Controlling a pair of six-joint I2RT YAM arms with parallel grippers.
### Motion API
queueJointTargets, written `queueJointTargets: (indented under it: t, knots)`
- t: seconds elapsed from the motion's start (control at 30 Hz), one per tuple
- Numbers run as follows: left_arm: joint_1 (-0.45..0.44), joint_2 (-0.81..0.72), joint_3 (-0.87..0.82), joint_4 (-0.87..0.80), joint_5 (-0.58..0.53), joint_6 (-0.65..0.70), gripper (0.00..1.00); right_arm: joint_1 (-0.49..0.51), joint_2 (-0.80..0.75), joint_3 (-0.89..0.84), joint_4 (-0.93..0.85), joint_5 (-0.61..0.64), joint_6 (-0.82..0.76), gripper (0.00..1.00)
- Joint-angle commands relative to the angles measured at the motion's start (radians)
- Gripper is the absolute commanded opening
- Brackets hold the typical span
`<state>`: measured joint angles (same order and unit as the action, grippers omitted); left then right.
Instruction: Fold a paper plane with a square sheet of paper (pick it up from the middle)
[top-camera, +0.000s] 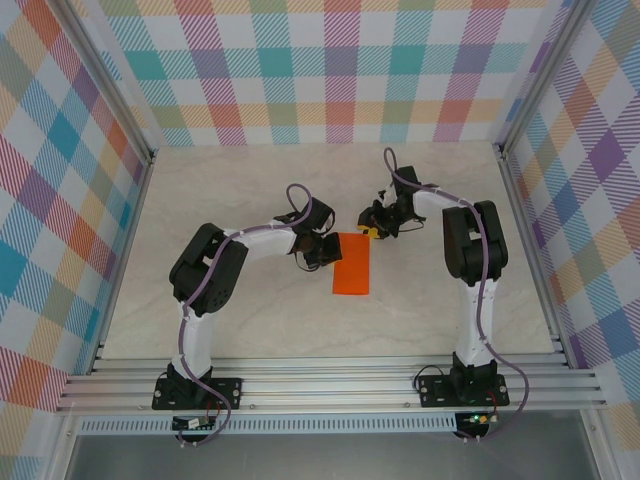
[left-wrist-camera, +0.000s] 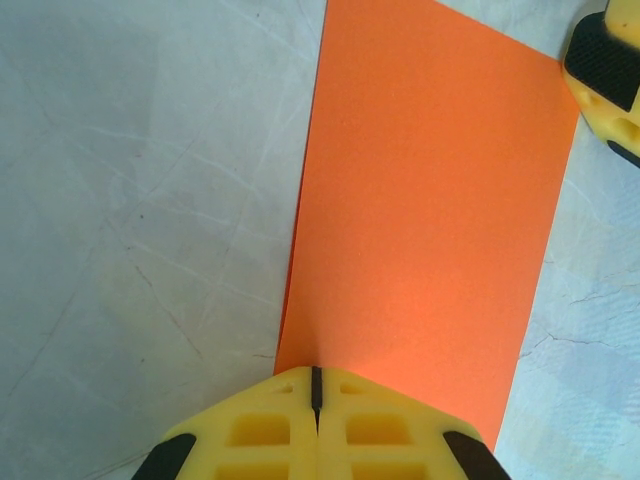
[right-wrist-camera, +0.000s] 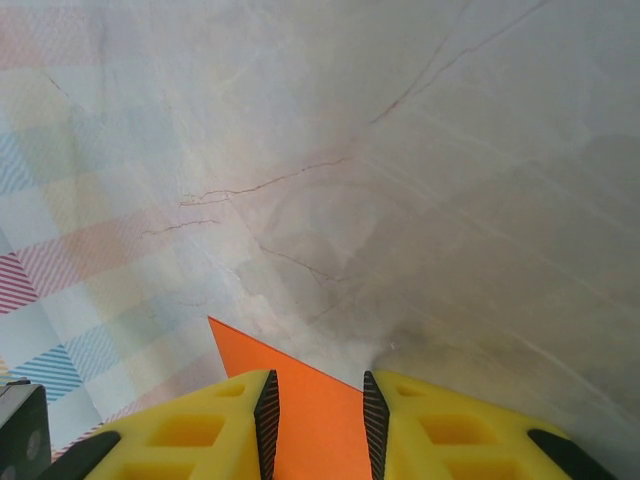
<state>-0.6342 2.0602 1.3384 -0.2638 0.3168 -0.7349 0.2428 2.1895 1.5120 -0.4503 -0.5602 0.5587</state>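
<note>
My left end effector (left-wrist-camera: 316, 385) is pinched shut. Its yellow tips sit at the left edge of the paper (left-wrist-camera: 430, 200). The paper is thin, smooth and bright orange, a long flat rectangle lying on the pale tabletop (top-camera: 250, 180) with its fine crack lines. My right end effector (right-wrist-camera: 318, 400) is open just a little, and a stretch of the paper's edge shows in the gap.

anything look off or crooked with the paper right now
Nothing stands out: the orange paper lies flat as a clean rectangle, untorn; the left hand is shut at one edge, the right hand is near a corner.
</note>
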Motion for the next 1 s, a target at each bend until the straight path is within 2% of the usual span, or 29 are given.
queueJointTargets:
  t: [0.0,0.13,0.27,0.57,0.77,0.97]
  knots:
    - [-0.007,0.049,-0.021,-0.111,-0.008,0.018,0.0,-0.004,-0.049,-0.011,-0.041,0.018,-0.035,0.32]
    - [-0.008,0.044,-0.021,-0.107,-0.005,0.017,0.0,-0.005,-0.151,-0.038,-0.052,0.009,-0.047,0.33]
    - [-0.008,0.041,-0.013,-0.107,-0.002,0.017,0.0,-0.003,-0.226,-0.146,0.008,-0.033,-0.021,0.34]
    - [-0.008,0.041,-0.006,-0.113,0.001,0.017,0.0,0.053,-0.288,-0.361,0.096,-0.112,-0.002,0.35]
    - [-0.009,0.043,-0.007,-0.112,0.002,0.017,0.0,0.072,-0.321,-0.492,0.124,-0.089,-0.016,0.35]
    - [-0.01,0.043,-0.008,-0.113,0.004,0.017,0.0,0.071,-0.349,-0.534,0.099,-0.067,-0.035,0.36]
